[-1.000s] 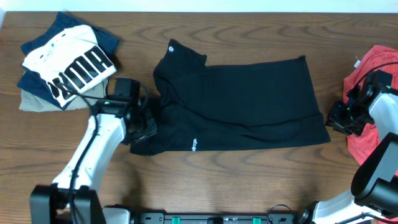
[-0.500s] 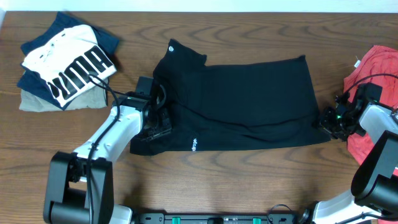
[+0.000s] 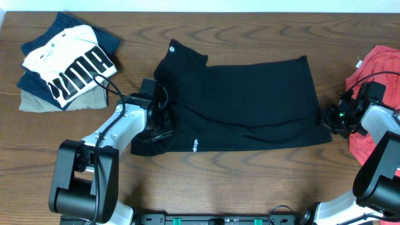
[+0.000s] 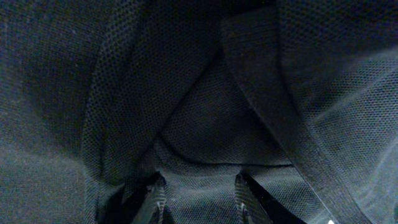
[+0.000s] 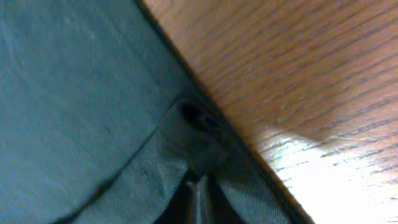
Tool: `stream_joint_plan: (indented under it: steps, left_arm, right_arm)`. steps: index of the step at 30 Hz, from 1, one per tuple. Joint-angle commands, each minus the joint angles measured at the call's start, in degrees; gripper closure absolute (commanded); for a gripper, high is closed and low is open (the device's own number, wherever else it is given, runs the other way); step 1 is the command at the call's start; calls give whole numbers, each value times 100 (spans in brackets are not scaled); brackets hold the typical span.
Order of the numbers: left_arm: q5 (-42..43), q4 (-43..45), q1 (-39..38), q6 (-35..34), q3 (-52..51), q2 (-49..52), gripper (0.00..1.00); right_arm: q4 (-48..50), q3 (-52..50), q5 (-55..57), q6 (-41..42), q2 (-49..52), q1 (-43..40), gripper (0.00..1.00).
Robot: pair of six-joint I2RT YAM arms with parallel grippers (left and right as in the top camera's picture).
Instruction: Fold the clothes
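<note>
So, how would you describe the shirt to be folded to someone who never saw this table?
On the wooden table, look in the middle, between the folded stack at the far left and the red shirt at the right edge. The black T-shirt lies spread there; it alone is plain black, with a small white logo at one corner and tiny white lettering near its front edge.

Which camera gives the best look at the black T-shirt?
The overhead view: nearly the whole black T-shirt shows, laid out, with its white logo. The left wrist view shows only close-up mesh folds; the right wrist view only its edge.
</note>
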Motion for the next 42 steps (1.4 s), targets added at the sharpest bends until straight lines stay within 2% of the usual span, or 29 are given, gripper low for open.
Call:
stream_joint_plan:
  steps: [1, 11, 15, 20, 25, 30, 33, 36, 42]
  left_arm:
    - [-101, 17, -7, 76, -50, 66, 60]
    - [-249, 20, -7, 76, -120, 66, 60]
    - [-247, 46, -7, 76, -120, 66, 61]
    - [-247, 83, -7, 76, -120, 66, 61]
    - [-247, 81, -7, 76, -120, 66, 61]
    - [-247, 81, -7, 76, -120, 66, 60]
    - [-247, 81, -7, 76, -120, 66, 60]
    - [-247, 59, -7, 76, -120, 66, 60]
    - [-249, -90, -7, -35, -201, 66, 60]
  right_arm:
    - [98, -26, -66, 306, -42, -81, 99]
    - [977, 98, -597, 1123, -42, -415, 99]
    - [1095, 98, -529, 1104, -42, -415, 99]
    - [999, 98, -623, 960, -42, -415, 98]
    - [599, 98, -1513, 232, -42, -415, 99]
    - [-166, 83, -1445, -514, -42, -380, 98]
    - [-479, 48, -785, -688, -39, -297, 97]
    - [-409, -90, -216, -688, -39, -181, 96]
    - [505, -739, -136, -750, -39, -55, 99]
